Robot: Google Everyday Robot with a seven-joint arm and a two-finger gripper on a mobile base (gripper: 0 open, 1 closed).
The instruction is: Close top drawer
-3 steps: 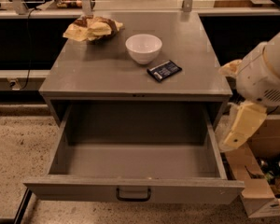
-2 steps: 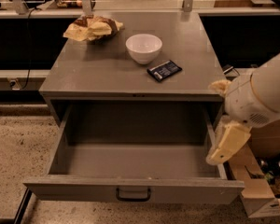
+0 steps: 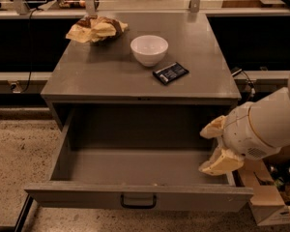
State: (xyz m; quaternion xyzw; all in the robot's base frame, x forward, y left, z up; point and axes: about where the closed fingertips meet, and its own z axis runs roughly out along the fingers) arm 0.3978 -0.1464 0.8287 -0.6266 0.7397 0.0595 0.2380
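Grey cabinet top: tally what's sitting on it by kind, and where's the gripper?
White round bowl: 1
Black flat rectangular packet: 1
Crumpled tan and brown wrapper: 1
Total: 3
Gripper: open, at the right side of the open grey metal top drawer.

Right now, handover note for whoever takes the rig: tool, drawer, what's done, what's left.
Tool: open, holding nothing, at the right side of the drawer, just inside its right wall. I cannot tell if it touches the wall.
Drawer: pulled well out, nothing seen inside. Handle at the front centre, away from the tool.
Top: bowl, packet and bag, all clear of the drawer.
Done: nothing yet, the drawer is open.
Left: get the tool out of the drawer and in front of the panel, then push it shut.
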